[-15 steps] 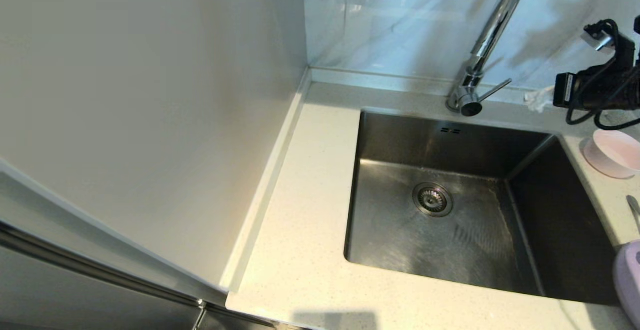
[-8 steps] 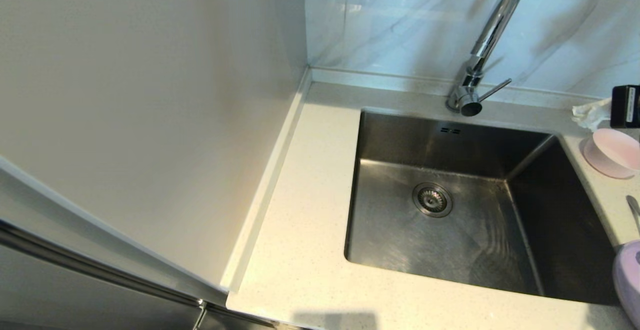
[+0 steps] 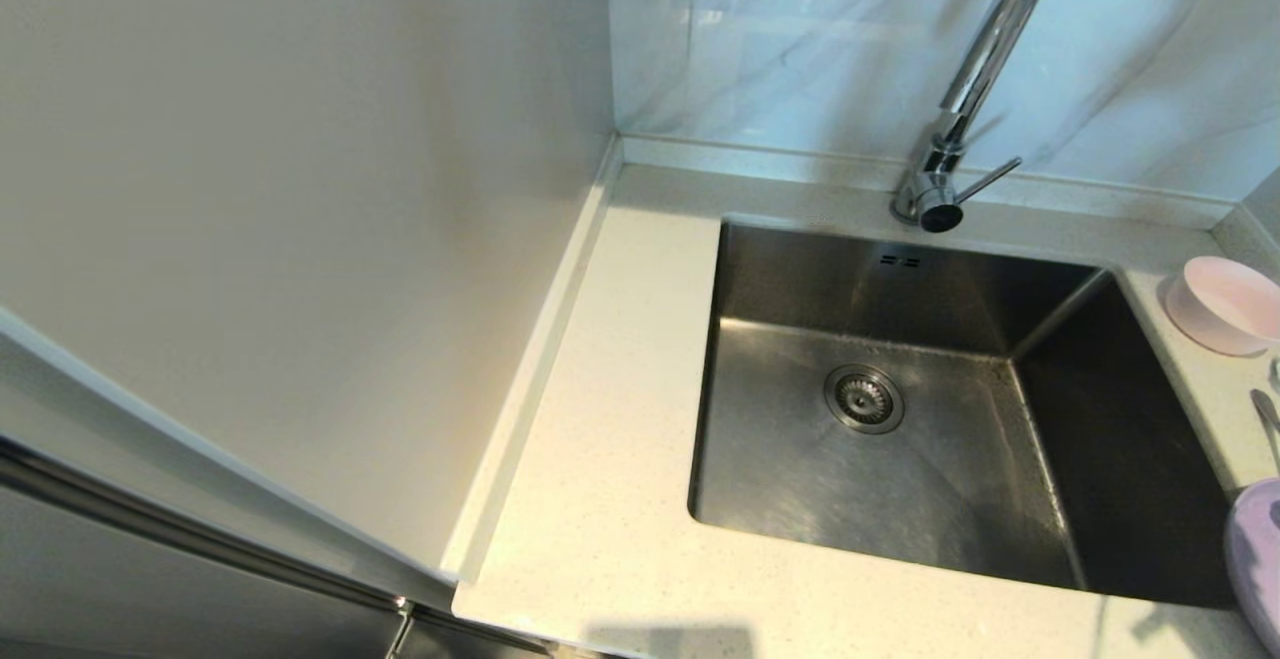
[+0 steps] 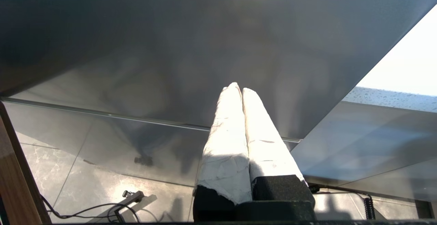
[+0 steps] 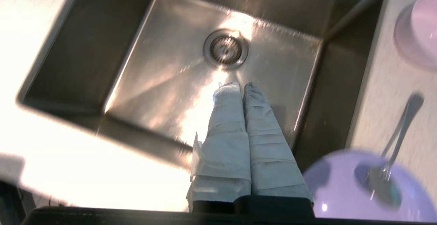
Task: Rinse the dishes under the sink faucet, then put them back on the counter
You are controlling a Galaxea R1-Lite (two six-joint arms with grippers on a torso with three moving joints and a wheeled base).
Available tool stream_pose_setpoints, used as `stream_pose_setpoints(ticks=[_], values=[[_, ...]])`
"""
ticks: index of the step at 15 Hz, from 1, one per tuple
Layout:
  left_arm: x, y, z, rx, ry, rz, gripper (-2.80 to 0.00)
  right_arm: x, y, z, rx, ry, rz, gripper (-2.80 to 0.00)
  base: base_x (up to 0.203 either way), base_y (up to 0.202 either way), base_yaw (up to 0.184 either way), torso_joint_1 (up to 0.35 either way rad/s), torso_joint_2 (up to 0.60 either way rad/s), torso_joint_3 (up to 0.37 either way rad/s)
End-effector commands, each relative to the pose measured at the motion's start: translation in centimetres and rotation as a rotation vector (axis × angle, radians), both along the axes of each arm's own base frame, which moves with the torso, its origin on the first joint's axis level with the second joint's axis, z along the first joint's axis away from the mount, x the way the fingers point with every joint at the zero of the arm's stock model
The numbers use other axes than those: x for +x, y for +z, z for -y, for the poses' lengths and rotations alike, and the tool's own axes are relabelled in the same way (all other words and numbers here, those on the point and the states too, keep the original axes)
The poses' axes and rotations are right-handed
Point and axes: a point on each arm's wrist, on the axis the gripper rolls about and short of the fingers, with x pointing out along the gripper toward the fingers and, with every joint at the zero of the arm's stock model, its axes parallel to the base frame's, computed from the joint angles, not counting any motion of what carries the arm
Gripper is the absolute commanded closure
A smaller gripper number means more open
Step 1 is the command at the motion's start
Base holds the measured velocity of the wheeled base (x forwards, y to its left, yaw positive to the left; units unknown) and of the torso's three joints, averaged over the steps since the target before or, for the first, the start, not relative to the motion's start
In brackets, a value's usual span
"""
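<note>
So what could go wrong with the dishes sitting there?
The spoon lies with its bowl end on the plate and its handle out over the counter, so lifting the plate could tip it off. The plate also sits close to the sink edge, and a nudge might slide it in. The right gripper is shut, so it must open before grabbing anything.

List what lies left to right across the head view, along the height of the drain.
Beige side wall → counter → sink with its drain strainer → pink bowl → spoon at the picture's right edge.
</note>
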Motion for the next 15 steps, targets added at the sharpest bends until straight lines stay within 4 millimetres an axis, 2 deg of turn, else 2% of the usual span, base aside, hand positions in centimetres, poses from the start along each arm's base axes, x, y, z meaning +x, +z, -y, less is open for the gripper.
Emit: stream_pose_setpoints(ticks=[1, 5, 8, 11, 15], values=[[0.0, 0.0, 0.0, 0.0, 0.001, 0.0, 0.0, -5.5, -1.9, -1.1, -0.013, 0.03, 0.055, 0.0, 0.0, 0.0, 0.0, 0.0, 0.0, 0.0], [0.0, 0.0, 0.0, 0.0, -0.001, 0.0, 0.0, -9.6, -6.0, -1.3, -0.025, 0.048, 0.053, 0.0, 0.0, 0.0, 0.0, 0.0, 0.0, 0.0], [0.0, 0.0, 0.0, 0.0, 0.001, 0.0, 0.0, -11.8, -9.6, -1.3, -0.029, 0.057, 0.081, 0.0, 0.0, 0.0, 0.0, 0.0, 0.0, 0.0], [0.0, 0.0, 0.0, 0.0, 0.0, 0.0, 0.0, -12.4, -13.5, -1.2, -0.031, 0.045, 0.044, 0.0, 0.0, 0.0, 0.0, 0.0, 0.0, 0.0], [0.0, 0.0, 0.0, 0.0, 0.001, 0.0, 0.0, -13.1, -16.6, -1.2, -0.034, 0.036, 0.06, 0.0, 0.0, 0.0, 0.0, 0.0, 0.0, 0.0]])
